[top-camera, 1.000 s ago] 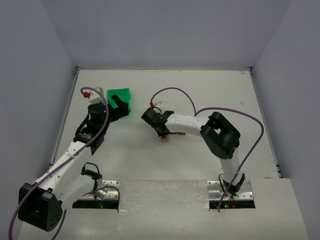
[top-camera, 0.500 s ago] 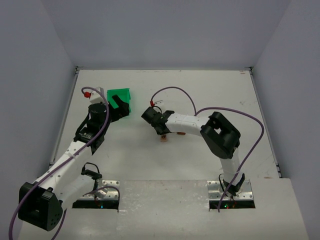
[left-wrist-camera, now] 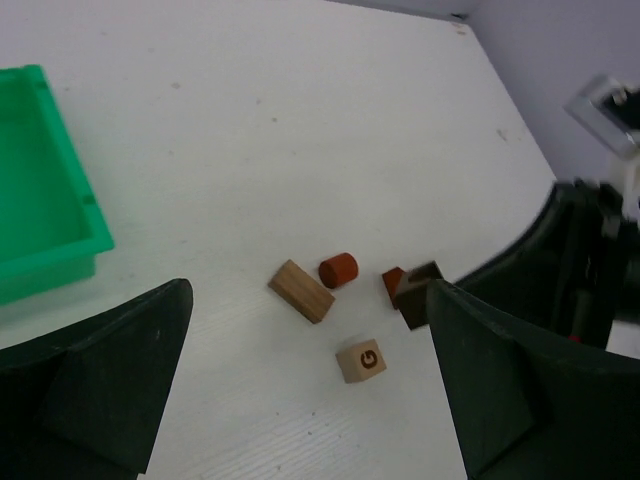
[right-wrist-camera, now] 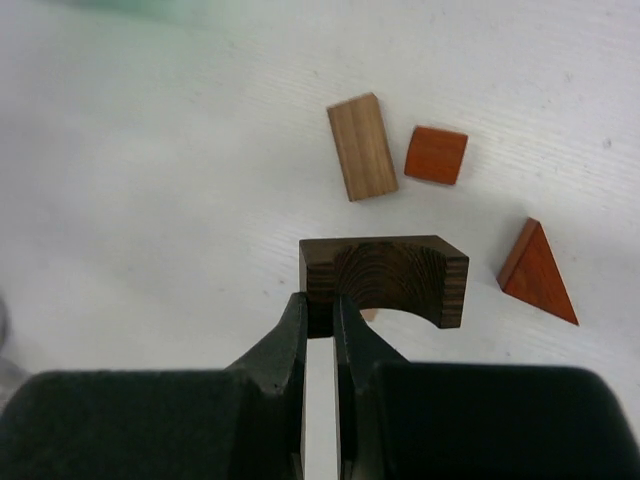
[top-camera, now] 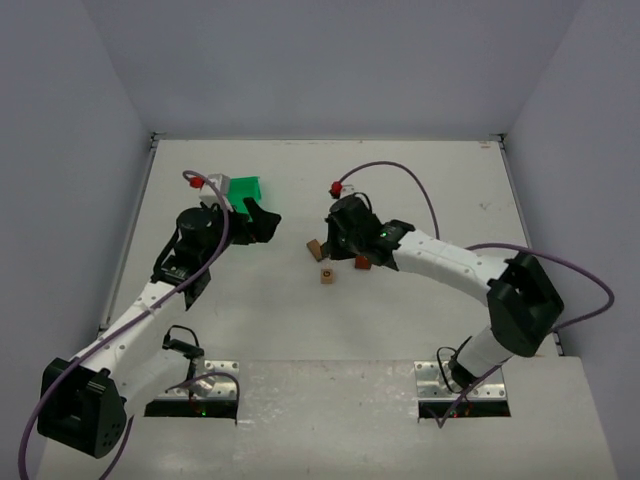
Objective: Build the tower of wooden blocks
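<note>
My right gripper [right-wrist-camera: 320, 305] is shut on one leg of a dark brown arch block [right-wrist-camera: 385, 280], which hangs well above the table. Beyond it lie a tan bar [right-wrist-camera: 362, 147], a reddish-brown cylinder [right-wrist-camera: 436, 155] and a red wedge [right-wrist-camera: 538, 272]. The left wrist view shows the tan bar [left-wrist-camera: 301, 291], the cylinder [left-wrist-camera: 338, 269], the wedge [left-wrist-camera: 392, 283], the arch [left-wrist-camera: 424, 292] and a tan cube marked G [left-wrist-camera: 361, 360]. My left gripper [left-wrist-camera: 310, 390] stands open above and short of them, holding nothing. From above, the cube [top-camera: 327, 274] sits just in front of the right gripper [top-camera: 347, 250].
A green plastic bin [top-camera: 240, 188] stands at the back left, just behind the left gripper [top-camera: 262, 222]; its corner [left-wrist-camera: 60, 215] shows in the left wrist view. Purple cables loop over both arms. Grey walls enclose the table on three sides.
The right gripper has closed on the arch block and risen, its arm stretching out to the right. The left gripper has swung right, off the green bin.
</note>
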